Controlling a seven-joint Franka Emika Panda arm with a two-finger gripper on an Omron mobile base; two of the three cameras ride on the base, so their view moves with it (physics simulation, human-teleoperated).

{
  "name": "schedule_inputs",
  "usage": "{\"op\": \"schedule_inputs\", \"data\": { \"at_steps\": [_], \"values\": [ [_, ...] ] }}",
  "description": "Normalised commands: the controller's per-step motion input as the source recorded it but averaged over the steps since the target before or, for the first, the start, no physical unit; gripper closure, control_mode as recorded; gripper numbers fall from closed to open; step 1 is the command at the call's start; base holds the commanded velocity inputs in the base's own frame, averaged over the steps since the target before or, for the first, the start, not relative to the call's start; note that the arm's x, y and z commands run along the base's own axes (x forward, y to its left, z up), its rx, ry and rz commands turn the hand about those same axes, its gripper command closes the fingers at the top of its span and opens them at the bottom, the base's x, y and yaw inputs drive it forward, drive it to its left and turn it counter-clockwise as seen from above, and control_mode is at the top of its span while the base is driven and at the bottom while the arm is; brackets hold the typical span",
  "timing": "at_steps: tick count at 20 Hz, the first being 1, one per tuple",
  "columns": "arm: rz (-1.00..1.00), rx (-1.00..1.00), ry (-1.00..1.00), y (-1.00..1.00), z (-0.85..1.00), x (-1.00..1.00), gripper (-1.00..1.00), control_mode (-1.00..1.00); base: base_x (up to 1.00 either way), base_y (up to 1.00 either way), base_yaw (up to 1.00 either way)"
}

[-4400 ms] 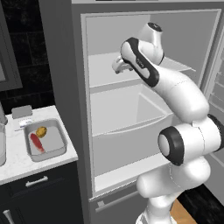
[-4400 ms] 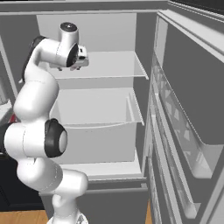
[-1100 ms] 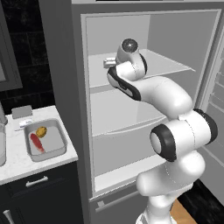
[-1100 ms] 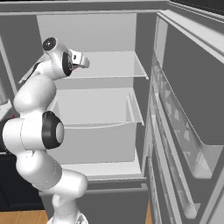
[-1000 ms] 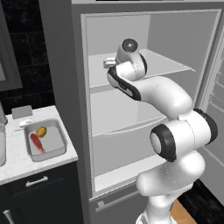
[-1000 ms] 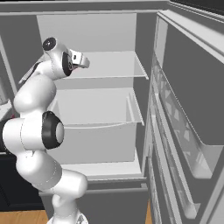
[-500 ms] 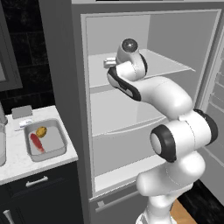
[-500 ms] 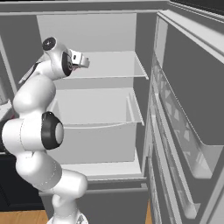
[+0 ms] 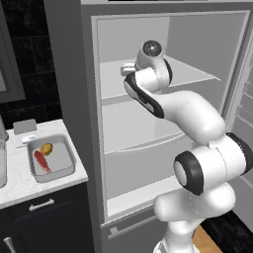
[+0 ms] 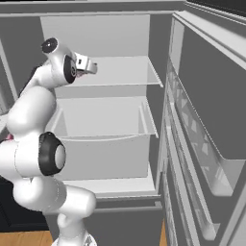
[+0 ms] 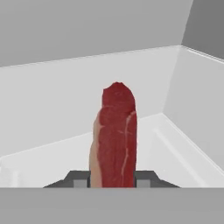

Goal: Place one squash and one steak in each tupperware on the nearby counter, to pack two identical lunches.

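Gripper (image 11: 112,180) clamped on a steak (image 11: 114,140), finger tips pressed to either flank of the meat, inside the open fridge (image 9: 163,123) at its upper shelf (image 10: 120,72); left of the fridge, on the counter (image 9: 20,183), a tupperware (image 9: 66,153) holds another steak (image 9: 41,160) and a squash (image 9: 47,148)

From my left base view I look forward and slightly down from behind the arm, which rises from the lower right; the open fridge (image 9: 163,123) fills centre and right, the counter (image 9: 29,183) sits at lower left. My right base view faces the same fridge (image 10: 110,110) from the other side, arm at left, the fridge door (image 10: 206,120) crowding the right. The hand view sits very near, looking along the steak (image 11: 114,140) onto a white fridge shelf (image 11: 183,148).
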Motion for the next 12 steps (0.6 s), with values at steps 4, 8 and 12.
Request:
{"op": "schedule_inputs", "data": {
  "at_steps": [4, 8, 12],
  "values": [
    [0.00, 0.02, 0.00, -0.38, 0.78, -1.00, 1.00, -1.00, 0.00, 0.00, 0.00],
    [0.01, 0.00, 0.00, -0.36, 0.70, -1.00, 1.00, -1.00, 0.00, 0.00, 0.00],
    [0.05, 0.00, 0.00, -0.33, 0.17, -1.00, 1.00, -1.00, 0.00, 0.00, 0.00]
  ]
}}
